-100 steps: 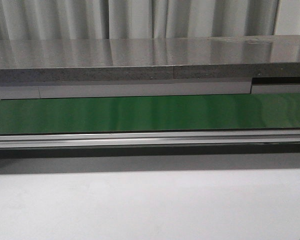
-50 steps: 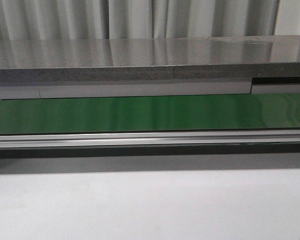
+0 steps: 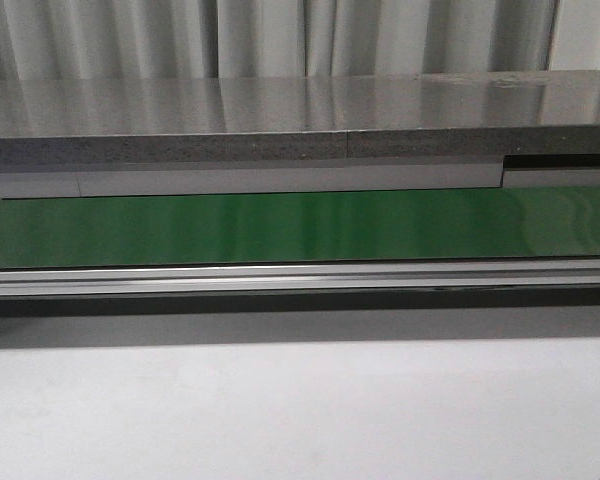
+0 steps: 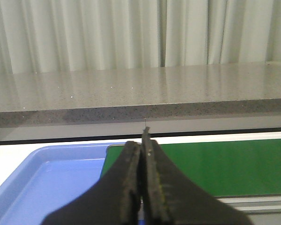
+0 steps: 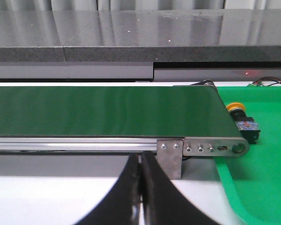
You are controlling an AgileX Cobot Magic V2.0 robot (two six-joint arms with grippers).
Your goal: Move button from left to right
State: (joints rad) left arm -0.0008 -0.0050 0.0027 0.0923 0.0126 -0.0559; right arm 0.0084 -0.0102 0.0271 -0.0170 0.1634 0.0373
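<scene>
Yellow-capped button beyond right gripper

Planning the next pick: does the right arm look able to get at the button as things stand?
Probably yes. The button lies on its side in the green tray just past the belt's end, nothing over it. The right gripper has its jaws shut and must open first.

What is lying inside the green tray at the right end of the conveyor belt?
A yellow-capped button lies in the green tray, beside the end of the green belt. The tray's far right part is out of frame.

Green belt betw. blue tray & green tray.
</scene>
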